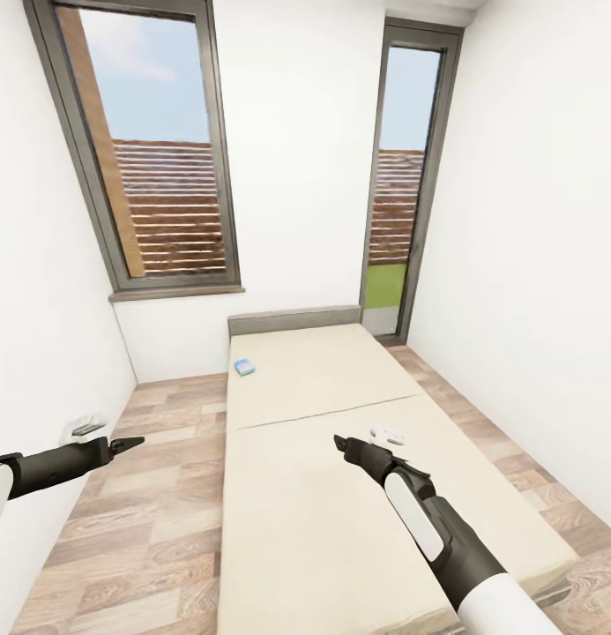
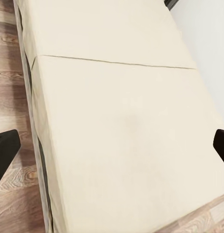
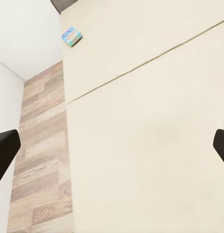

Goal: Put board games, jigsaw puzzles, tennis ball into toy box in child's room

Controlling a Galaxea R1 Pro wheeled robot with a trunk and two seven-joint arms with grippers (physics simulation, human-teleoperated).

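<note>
Both grippers spread open, left [image 1: 139, 439] over floor, right [image 1: 338, 438] over bed [image 1: 314, 494].
Small blue-green box [image 1: 244, 367] near headboard, far ahead.

Both arms are reaching forward, well apart. The left gripper [image 1: 133, 441] and right gripper [image 1: 339, 442] are each holding nothing, fingers seemingly spread wide, judging by the wrist views.

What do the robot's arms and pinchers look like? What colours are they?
Both arms are smooth tubes, dark grey-black with glossy white shell sections. Each narrows to a small black gripper with two pointed fingers: the left gripper and the right gripper. No cables or markings are visible.
</note>
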